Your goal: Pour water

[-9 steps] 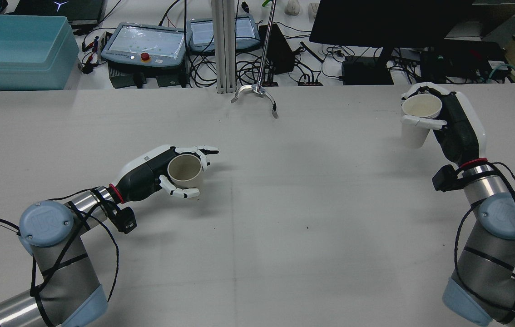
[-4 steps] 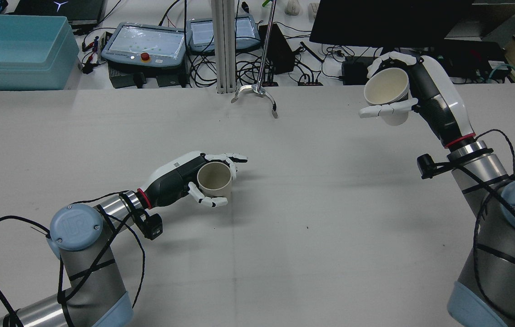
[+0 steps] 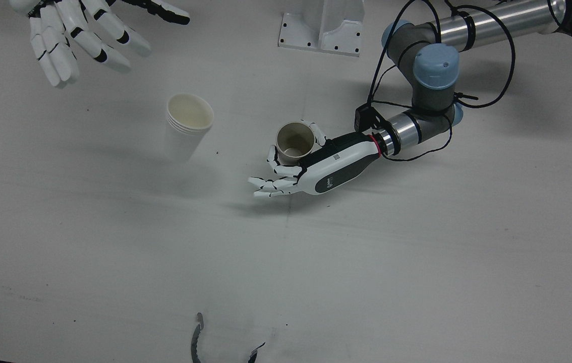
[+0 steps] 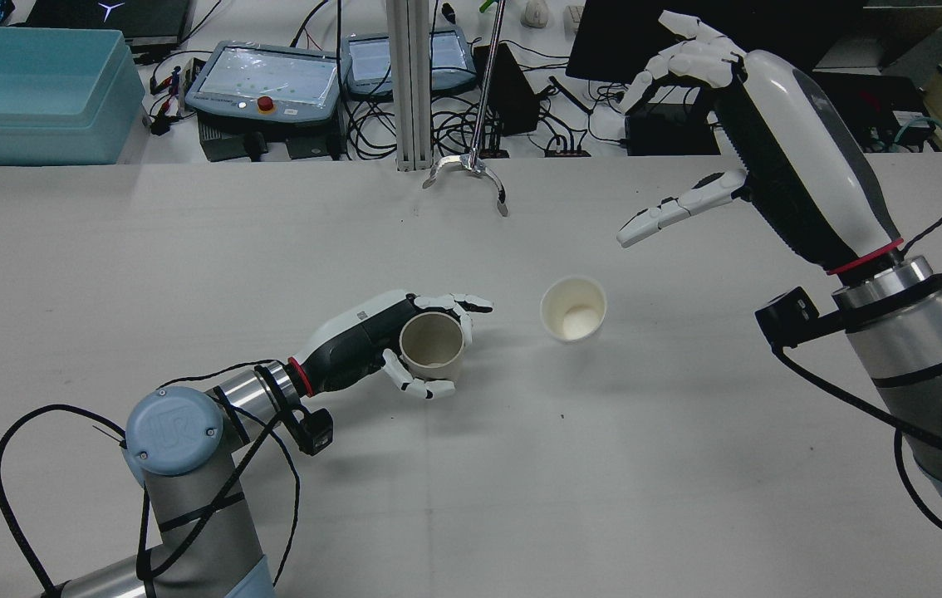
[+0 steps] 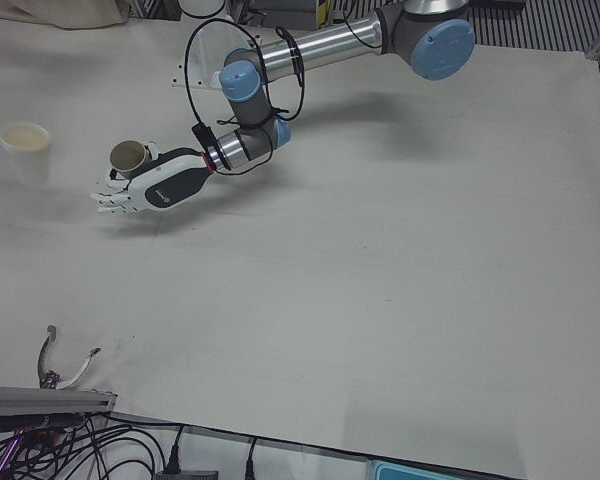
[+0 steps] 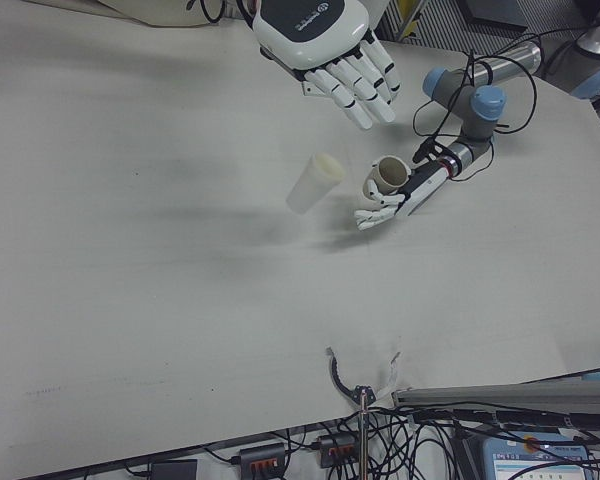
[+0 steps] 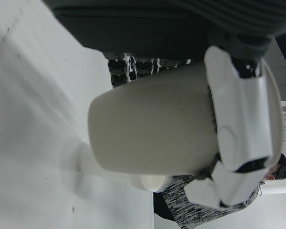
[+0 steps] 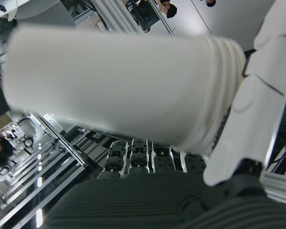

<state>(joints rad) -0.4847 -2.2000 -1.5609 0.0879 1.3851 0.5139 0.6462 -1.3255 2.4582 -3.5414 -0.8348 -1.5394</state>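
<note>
read across the rear view from its left, the left hand (image 4: 359,342) is low over the table (image 4: 521,482), fingers wrapped round a beige cup (image 4: 431,345) that stands upright with its mouth up; whether its base rests on the surface or hangs just above it cannot be told. just beside it, towards the middle and not touching, is the white cup (image 4: 573,309), which looks like several nested ones. it leans in the front views, and in the right-front view its shadow lies apart from it, so it seems to be off the table and loose, though that is not certain. further right and well above, the right hand (image 4: 770,162) is spread wide with fingers apart, and the fixed views show nothing in it; its own camera shows a white cup close against the fingers, which does not agree with them, so i go by the fixed views. no water can be made out in either cup. as a judgement, the step in hand is bringing the pouring cup over the receiving one, and it looks to have gone wrong, with the white cup out of any grasp. the next move calls for the right hand to come down, close round the white cup's wall, right it, then carry its rim over the beige cup's mouth and tilt, while the left hand keeps the beige cup level.
</note>
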